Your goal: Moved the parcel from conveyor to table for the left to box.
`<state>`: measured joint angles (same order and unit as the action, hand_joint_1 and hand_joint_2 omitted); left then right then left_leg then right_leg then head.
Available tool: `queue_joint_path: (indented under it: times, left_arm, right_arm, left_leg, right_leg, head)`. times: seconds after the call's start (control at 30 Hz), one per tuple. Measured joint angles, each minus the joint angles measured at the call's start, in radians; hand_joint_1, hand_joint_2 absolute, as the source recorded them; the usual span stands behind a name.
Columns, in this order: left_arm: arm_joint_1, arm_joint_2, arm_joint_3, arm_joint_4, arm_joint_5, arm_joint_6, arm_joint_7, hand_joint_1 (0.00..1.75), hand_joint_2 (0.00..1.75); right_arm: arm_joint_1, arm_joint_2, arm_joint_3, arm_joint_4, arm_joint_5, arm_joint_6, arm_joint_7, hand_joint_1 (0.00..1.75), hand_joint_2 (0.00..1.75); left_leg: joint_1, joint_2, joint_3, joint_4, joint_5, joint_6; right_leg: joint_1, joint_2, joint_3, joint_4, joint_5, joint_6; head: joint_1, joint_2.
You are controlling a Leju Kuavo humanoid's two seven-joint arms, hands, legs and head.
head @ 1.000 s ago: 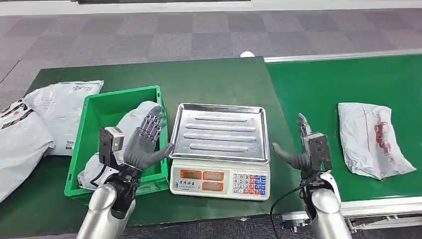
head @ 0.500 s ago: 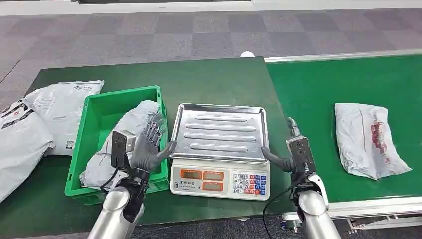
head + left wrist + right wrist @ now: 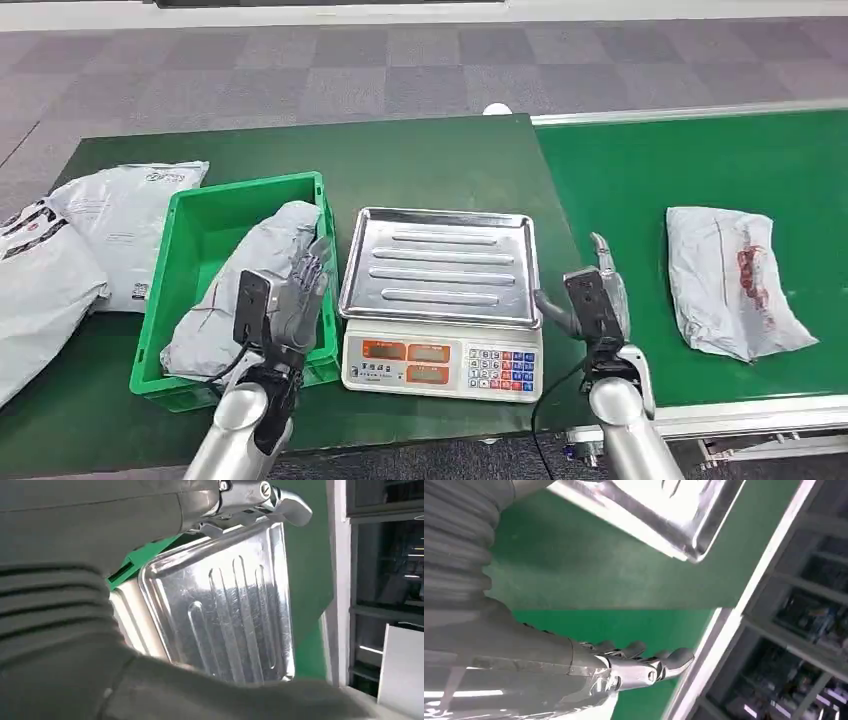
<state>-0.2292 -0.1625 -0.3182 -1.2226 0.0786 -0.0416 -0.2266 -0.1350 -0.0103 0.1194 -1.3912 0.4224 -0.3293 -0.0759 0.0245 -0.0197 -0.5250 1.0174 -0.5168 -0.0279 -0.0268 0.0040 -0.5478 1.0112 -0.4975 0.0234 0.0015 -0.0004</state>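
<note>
Table (image 3: 420,160) on the left, dark green; conveyor (image 3: 700,160) on the right, brighter green, butted against it. One of each.

Bags: four grey poly bags counted. Two lie flat at the table's far left edge (image 3: 120,225), overlapping. One sits in the bin (image 3: 245,285), leaning on the wall nearest the scale. One parcel (image 3: 735,280), with red print, lies on the conveyor well apart from the right hand.

One green bin (image 3: 190,225) on the table, just beside the scale. One scale (image 3: 440,300) with a bare steel tray (image 3: 440,262), ribbed, nothing on it; its keypad faces the robot.

Two hands. Left hand (image 3: 295,300) hangs at the bin's near corner, over the bin's right side, fingers apart, holding nothing; the left wrist view looks across the tray. Right hand (image 3: 595,290) is just beside the scale's right edge over the table-conveyor seam, fingers extended and loose, holding nothing; the right wrist view shows fingers (image 3: 644,665) straight above green surface.

Progress, as a judgement: one bag already boxed, so one cycle looks finished. The parcel on the conveyor is untouched and not yet on the table. Left to do: right hand reaches it, carries it over to the table, probably onto the tray, then left hand puts it in the bin.
</note>
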Motion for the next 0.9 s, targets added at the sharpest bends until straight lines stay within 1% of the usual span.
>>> queue_joint_path:
  times: [0.27, 0.5, 0.7, 0.9]
  left_arm:
    - [0.006, 0.006, 0.0, 0.001, -0.061, 0.021, 0.016, 0.0, 1.75]
    - [0.007, 0.006, 0.0, 0.006, -0.058, 0.021, 0.007, 0.0, 1.75]
    - [0.012, 0.006, 0.0, 0.006, -0.057, 0.021, 0.004, 0.0, 1.75]
    - [0.013, 0.007, 0.0, 0.006, -0.056, 0.021, 0.004, 0.0, 1.75]
  right_arm:
    - [-0.076, -0.062, -0.094, 0.141, 0.113, -0.088, 0.021, 0.0, 1.75]
    - [-0.162, -0.128, -0.186, 0.372, 0.274, -0.205, 0.073, 0.0, 1.75]
    - [-0.197, -0.163, -0.24, 0.515, 0.326, -0.222, 0.097, 0.0, 1.75]
    - [-0.214, -0.174, -0.256, 0.577, 0.333, -0.223, 0.1, 0.0, 1.75]
  left_leg:
    - [0.0, 0.0, 0.0, 0.0, 0.0, 0.0]
    - [0.0, 0.0, 0.0, 0.001, 0.0, 0.0]
    - [0.0, 0.0, 0.0, 0.0, 0.0, 0.0]
    - [0.0, 0.0, 0.0, 0.0, 0.0, 0.0]
  right_leg:
    - [0.0, 0.0, 0.0, 0.0, 0.001, 0.0]
    - [0.0, 0.0, 0.0, 0.0, 0.001, 0.0]
    - [0.0, 0.0, 0.0, 0.0, 0.001, 0.0]
    - [0.0, 0.0, 0.0, 0.0, 0.001, 0.0]
  head:
    - [0.0, 0.0]
    - [0.0, 0.0]
    - [0.0, 0.0]
    - [0.0, 0.0]
